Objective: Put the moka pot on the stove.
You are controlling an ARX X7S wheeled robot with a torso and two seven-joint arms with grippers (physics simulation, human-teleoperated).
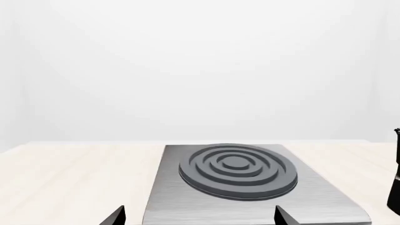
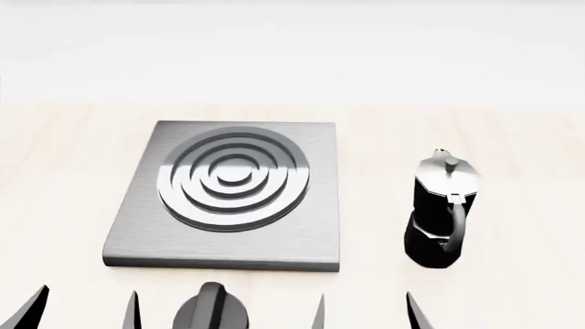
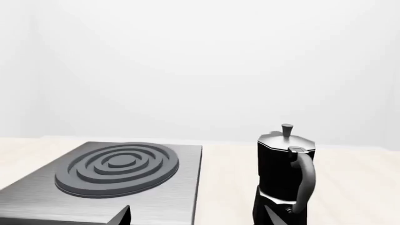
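Counter (image 2: 512, 137) of pale wood grain carries everything. Largest on it, the stove (image 2: 311, 226), a brushed grey square plate with raised dark rings, lies straight ahead of the left end effector (image 2: 84, 308), whose fingers stand wide apart. A short black knob (image 2: 212, 310) sits between the two end effectors, just before the stove's near edge. The moka pot (image 2: 440, 212), faceted black with silver lid, stands upright off the stove, just ahead of the right end effector (image 2: 366, 312), also spread wide.
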